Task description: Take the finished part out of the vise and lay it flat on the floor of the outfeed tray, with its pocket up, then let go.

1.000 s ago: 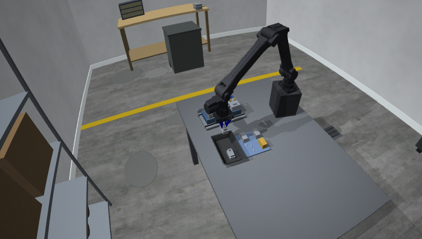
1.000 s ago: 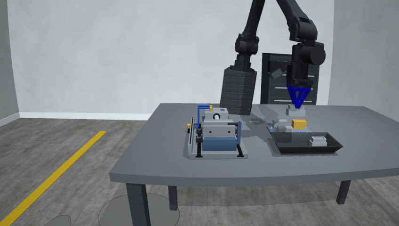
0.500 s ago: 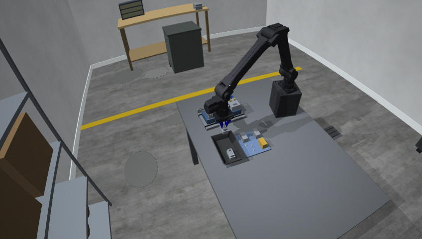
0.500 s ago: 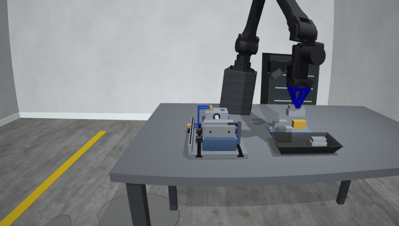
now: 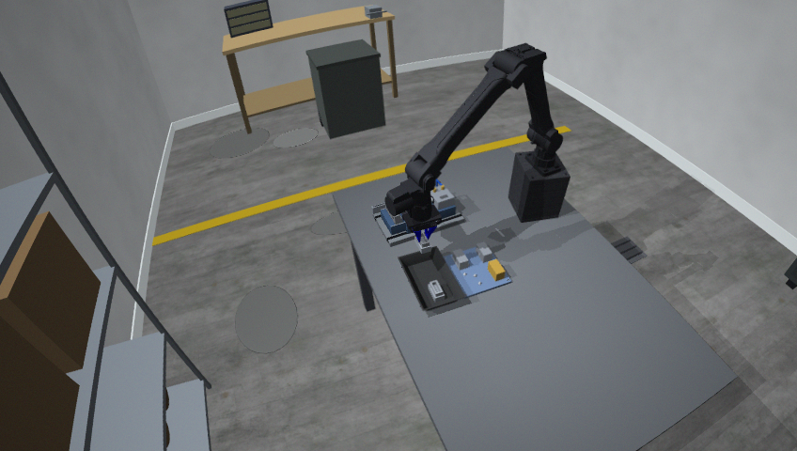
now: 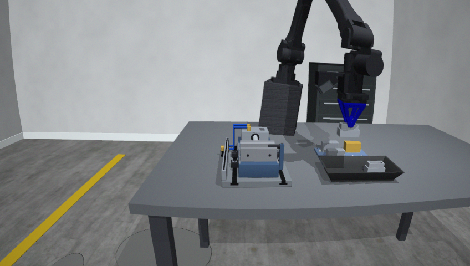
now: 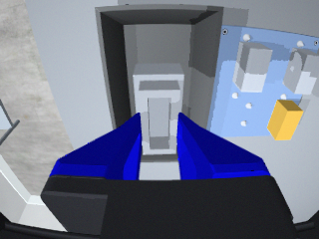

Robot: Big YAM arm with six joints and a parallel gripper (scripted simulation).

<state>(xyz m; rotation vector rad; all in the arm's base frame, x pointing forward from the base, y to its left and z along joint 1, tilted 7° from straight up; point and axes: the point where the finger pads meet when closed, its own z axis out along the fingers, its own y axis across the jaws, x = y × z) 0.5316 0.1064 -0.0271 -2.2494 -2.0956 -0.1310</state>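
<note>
Gripper (image 6: 351,126) clenched on the finished part (image 6: 348,131), blue fingers pinching a raised rib on the part's upper side; part held in the air above the grey table (image 6: 198,184), well clear of the vise (image 6: 256,158); part level in the exterior view, pale grey, blocky.

In the wrist view, part (image 7: 159,116) hanging over the near end of the black outfeed tray (image 7: 110,60), tray floor visible beyond and around it; whether the part's pocket faces up, cannot tell, rib and fingers covering the middle.

In the top view, gripper (image 5: 424,239) just at the tray's end nearest the vise (image 5: 416,214); tray (image 5: 413,276) a dark open rectangle; a second pale part (image 5: 436,289) lying on the tray floor toward the far end, same piece seen in the exterior view (image 6: 374,165) near the tray's right end.

Beside the tray, touching or nearly so, a light blue plate (image 5: 475,276) carrying two grey blocks (image 5: 462,259) and a yellow block (image 5: 495,269); yellow block (image 7: 286,119) also at right in the wrist view.

Vise empty between its faces in the exterior view, blue body, grey slab, blue tubing (image 6: 235,131) on its left side.

Arm reaching from a dark pedestal (image 5: 551,209) at the table's back edge; dark cabinet (image 6: 316,95) behind the gripper.
</note>
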